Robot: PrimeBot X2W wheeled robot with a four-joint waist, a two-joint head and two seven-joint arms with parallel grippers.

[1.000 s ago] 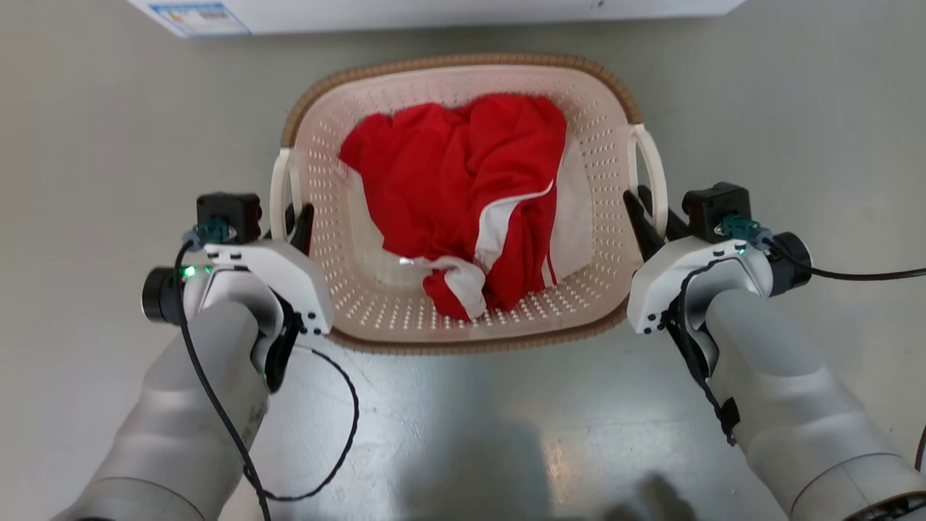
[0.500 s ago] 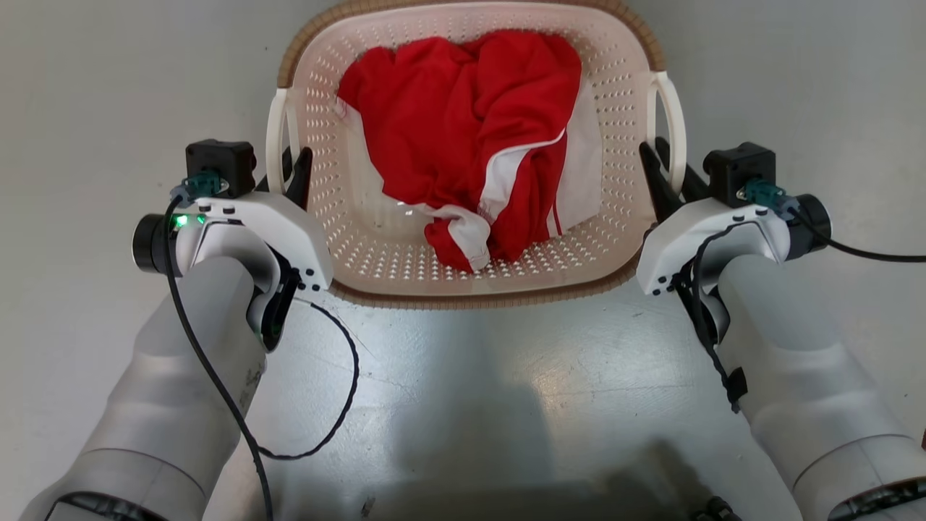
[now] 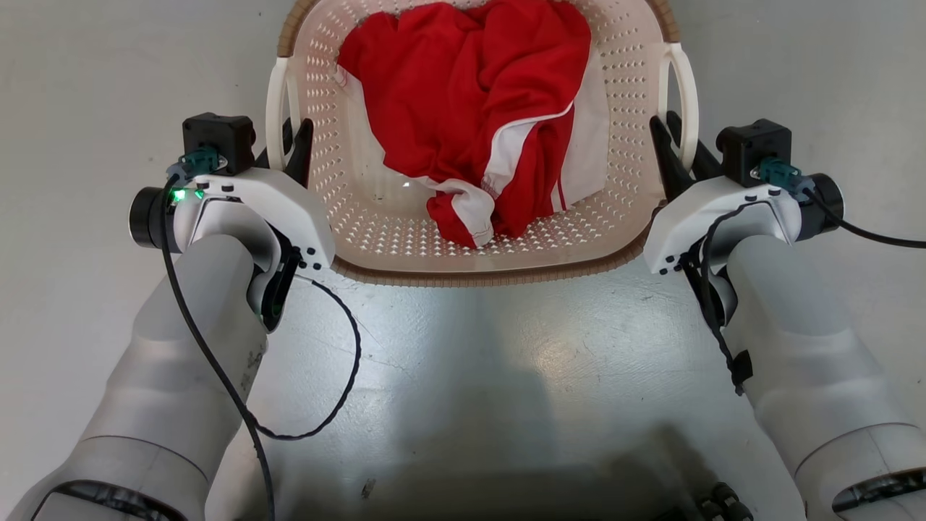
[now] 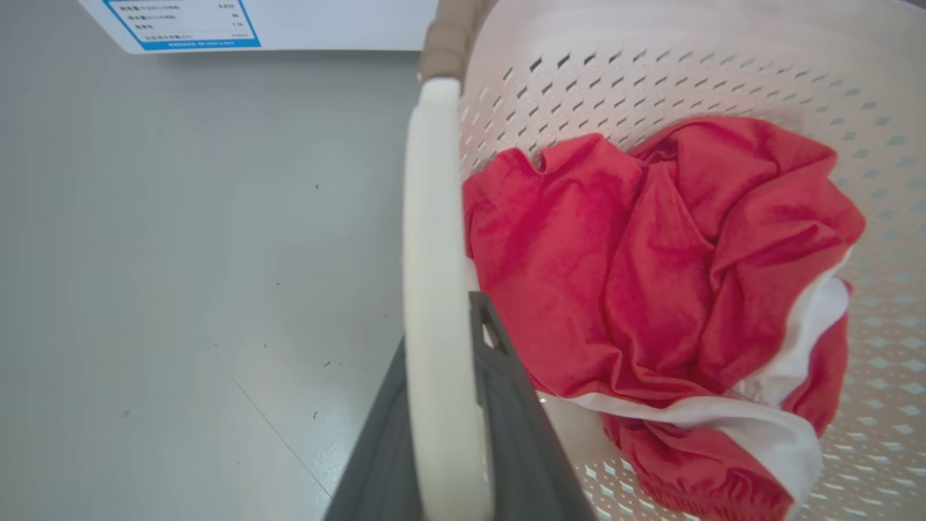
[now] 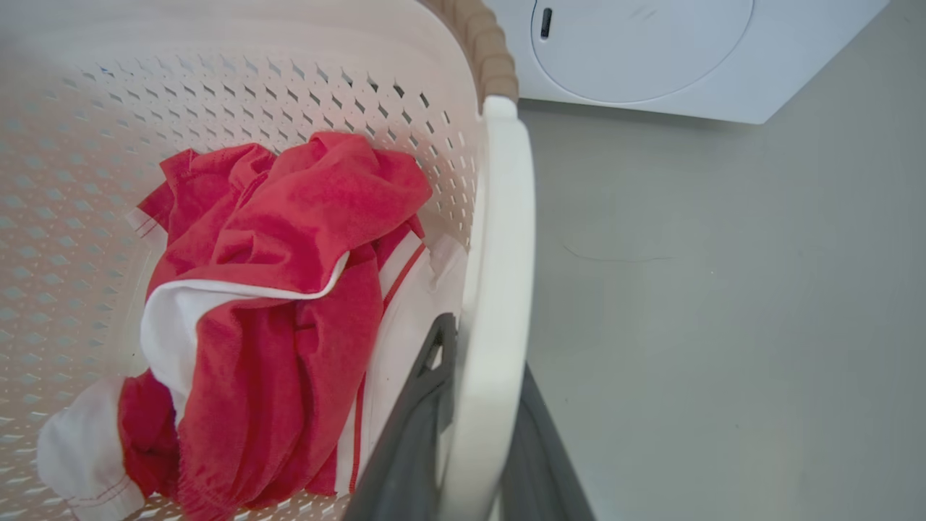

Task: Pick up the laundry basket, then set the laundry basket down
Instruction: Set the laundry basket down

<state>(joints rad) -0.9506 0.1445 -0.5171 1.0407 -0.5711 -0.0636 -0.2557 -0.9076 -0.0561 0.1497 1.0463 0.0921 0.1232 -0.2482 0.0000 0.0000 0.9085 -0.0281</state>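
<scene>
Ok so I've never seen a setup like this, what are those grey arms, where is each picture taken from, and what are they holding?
They belong to a two-armed robot. The wide picture looks down from its head; the other two look along each wrist's dark fingers. Over the grey floor is a laundry basket with a red and white garment inside. The left gripper is shut on its left loop handle, the right gripper on the right handle. A white washing machine stands beyond.

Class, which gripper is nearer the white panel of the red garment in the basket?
Right. The right gripper, shut on the right handle, sits just beside the white panel; the left gripper grips the opposite handle, across the laundry basket.
</scene>
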